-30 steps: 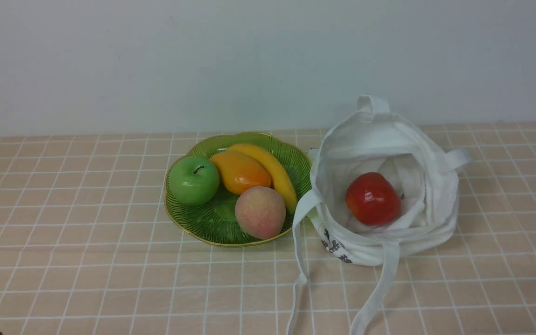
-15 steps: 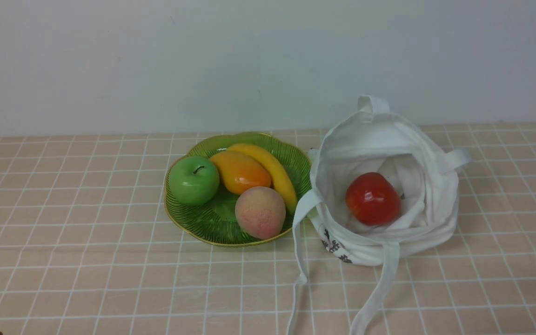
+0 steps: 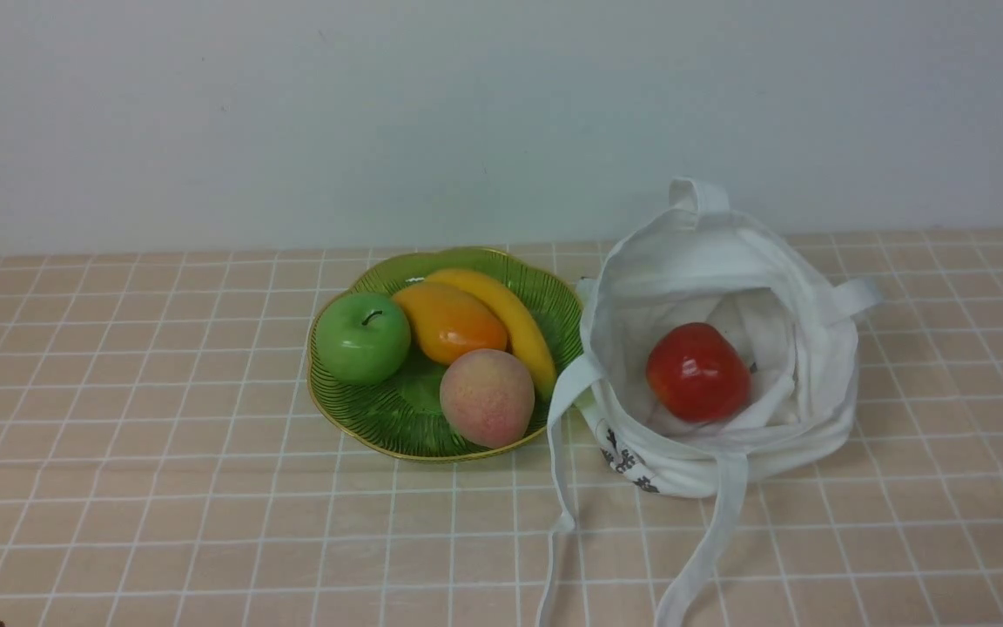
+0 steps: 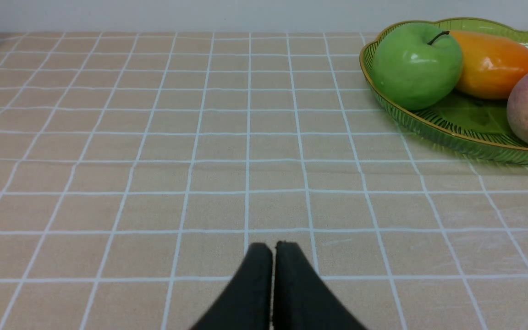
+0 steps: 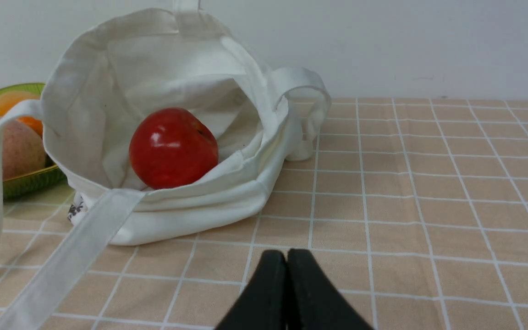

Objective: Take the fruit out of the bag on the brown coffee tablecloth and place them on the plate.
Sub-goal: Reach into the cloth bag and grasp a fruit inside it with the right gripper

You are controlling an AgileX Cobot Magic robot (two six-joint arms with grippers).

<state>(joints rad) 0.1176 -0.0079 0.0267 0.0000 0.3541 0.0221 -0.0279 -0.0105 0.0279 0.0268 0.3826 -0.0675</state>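
The red apple (image 3: 697, 372) lies inside the open white bag (image 3: 802, 287) on the tan checked tablecloth (image 3: 162, 488). It also shows in the right wrist view (image 5: 173, 147), inside the bag (image 5: 108, 68). The green plate (image 3: 397, 418) stands just left of the bag. My left gripper (image 4: 273, 247) is shut and empty, low over the cloth, well short of the plate (image 4: 452, 133). My right gripper (image 5: 287, 254) is shut and empty, over the cloth in front of the bag. Neither gripper shows in the front view.
The plate holds a green apple (image 3: 363, 338), an orange mango (image 3: 449, 322), a banana (image 3: 510, 318) and a peach (image 3: 487, 397). The bag's long straps (image 3: 710, 540) trail toward the near edge. A pale wall (image 3: 467, 113) stands behind.
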